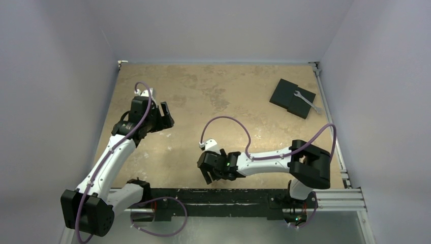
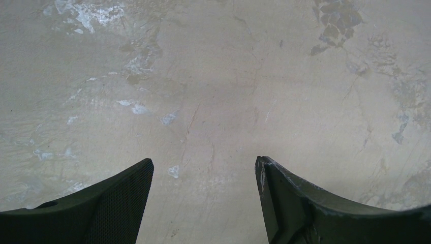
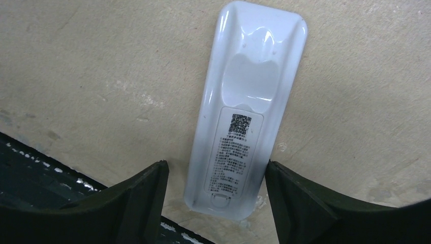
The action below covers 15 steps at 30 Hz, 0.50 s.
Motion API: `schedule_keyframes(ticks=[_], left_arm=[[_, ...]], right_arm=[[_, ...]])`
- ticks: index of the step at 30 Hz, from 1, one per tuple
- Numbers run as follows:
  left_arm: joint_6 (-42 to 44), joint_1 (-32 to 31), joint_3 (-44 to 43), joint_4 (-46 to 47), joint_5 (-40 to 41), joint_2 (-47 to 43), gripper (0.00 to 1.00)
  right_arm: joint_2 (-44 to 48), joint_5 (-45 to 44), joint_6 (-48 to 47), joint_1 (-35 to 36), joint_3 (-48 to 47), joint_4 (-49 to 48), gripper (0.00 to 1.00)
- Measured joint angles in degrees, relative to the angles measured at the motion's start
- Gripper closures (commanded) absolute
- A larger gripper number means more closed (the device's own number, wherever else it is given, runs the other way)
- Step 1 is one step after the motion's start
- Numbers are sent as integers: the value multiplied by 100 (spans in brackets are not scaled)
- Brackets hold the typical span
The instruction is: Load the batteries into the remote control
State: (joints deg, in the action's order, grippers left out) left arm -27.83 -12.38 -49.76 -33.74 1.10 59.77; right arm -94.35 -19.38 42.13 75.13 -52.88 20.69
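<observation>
The remote control (image 3: 244, 107) is white and lies face down on the table, its back label with a QR code facing up; its screen and buttons are hidden. My right gripper (image 3: 215, 165) is open, with a finger on each side of the remote's near end and a gap between the left finger and the remote. In the top view the right gripper (image 1: 207, 175) sits near the table's front edge and hides the remote. My left gripper (image 2: 203, 162) is open and empty over bare table, at the left of the top view (image 1: 165, 116). The batteries are out of view.
A black flat square pad (image 1: 292, 97) lies at the back right with a silver wrench (image 1: 307, 101) on it. A black rail (image 1: 223, 195) runs along the table's front edge, just in front of the remote's near end. Walls close in the table's sides.
</observation>
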Motion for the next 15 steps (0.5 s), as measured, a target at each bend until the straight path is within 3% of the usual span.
schedule_keyframes(ticks=[6, 15], left_arm=[[0, 0, 0, 2, -33, -17, 26], [0, 0, 39, 26, -127, -22, 26]], right_arm=[[-164, -225, 138, 61, -114, 219, 37], [-192, -321, 291, 63, -155, 293, 67]])
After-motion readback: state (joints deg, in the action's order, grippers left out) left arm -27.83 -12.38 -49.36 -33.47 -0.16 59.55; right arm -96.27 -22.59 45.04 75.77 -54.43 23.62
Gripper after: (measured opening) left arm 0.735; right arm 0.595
